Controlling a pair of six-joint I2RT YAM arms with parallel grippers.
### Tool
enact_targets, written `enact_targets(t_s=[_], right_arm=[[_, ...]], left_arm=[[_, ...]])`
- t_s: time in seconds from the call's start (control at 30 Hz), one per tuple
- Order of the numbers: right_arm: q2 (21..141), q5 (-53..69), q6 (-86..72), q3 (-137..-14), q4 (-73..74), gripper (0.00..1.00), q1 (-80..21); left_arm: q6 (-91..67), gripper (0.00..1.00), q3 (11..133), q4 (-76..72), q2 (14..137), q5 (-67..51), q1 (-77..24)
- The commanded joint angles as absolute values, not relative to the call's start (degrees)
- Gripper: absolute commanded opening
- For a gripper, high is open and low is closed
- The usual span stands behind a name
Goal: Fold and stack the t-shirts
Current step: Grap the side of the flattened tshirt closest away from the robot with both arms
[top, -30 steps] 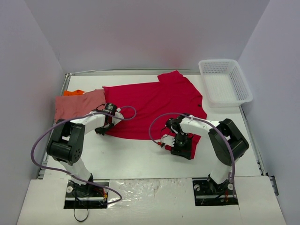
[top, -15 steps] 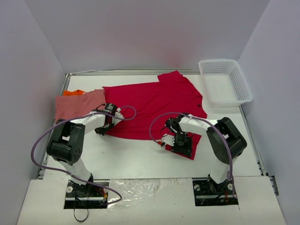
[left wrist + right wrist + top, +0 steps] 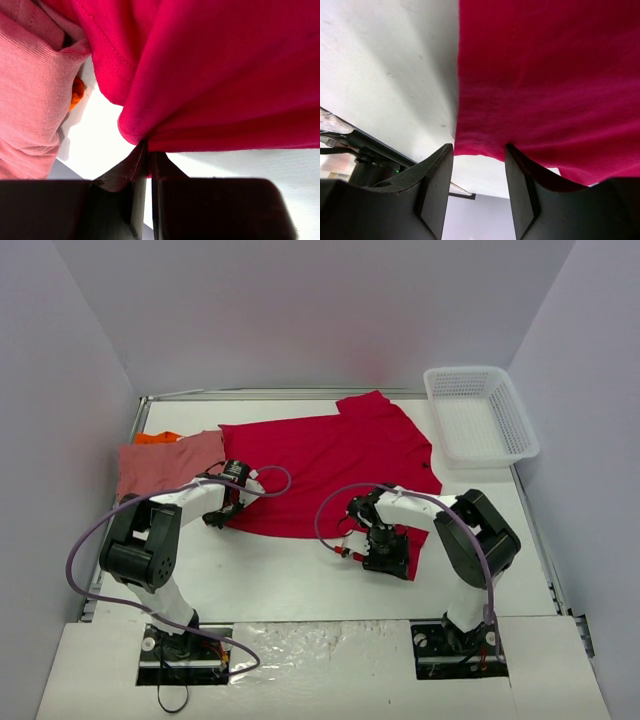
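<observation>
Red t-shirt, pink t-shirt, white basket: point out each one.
red t-shirt (image 3: 330, 455), top external view, middle of its body.
pink t-shirt (image 3: 160, 465), top external view, its flat middle.
white basket (image 3: 480, 418), top external view, bare mesh floor.

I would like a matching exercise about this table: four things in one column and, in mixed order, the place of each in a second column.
1. red t-shirt
2. pink t-shirt
3. orange t-shirt
4. white basket

A. far right corner
B. only a corner shows, far left
C. spread across the middle
D. left side, beside the red one

Pairs: 1-C, 2-D, 3-B, 4-A
</observation>
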State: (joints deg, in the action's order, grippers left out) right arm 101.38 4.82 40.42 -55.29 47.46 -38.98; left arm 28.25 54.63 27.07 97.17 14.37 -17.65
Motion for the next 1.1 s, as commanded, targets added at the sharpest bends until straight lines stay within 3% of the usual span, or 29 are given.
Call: enact_targets(t_s=[0.0,0.43,0.6,0.83,1.07], right_arm=[[103.97,2.81,38.85,-55.98,45.88,0.41,-39.73],[110.21,0.18,34.46,-57.39,41.4,0.4,-41.04],[111.18,0.18,33.31,-57.39,40.34,0.35,-42.19],[112.67,0.26,32.17,-57.74,38.94,0.17,-43.59],[112.77,0.18,31.38,-58.09,38.5,0.14,-43.86]], left_arm=[[27.07,0.02,54.49,28.48,96.33,11.34,-18.11],[27.16,0.02,54.14,28.13,95.45,10.9,-18.37],[27.25,0.02,53.96,28.04,94.92,10.72,-18.54],[27.25,0.02,53.79,27.95,94.66,10.55,-18.54],[27.33,0.02,53.88,28.21,94.22,10.46,-18.63]])
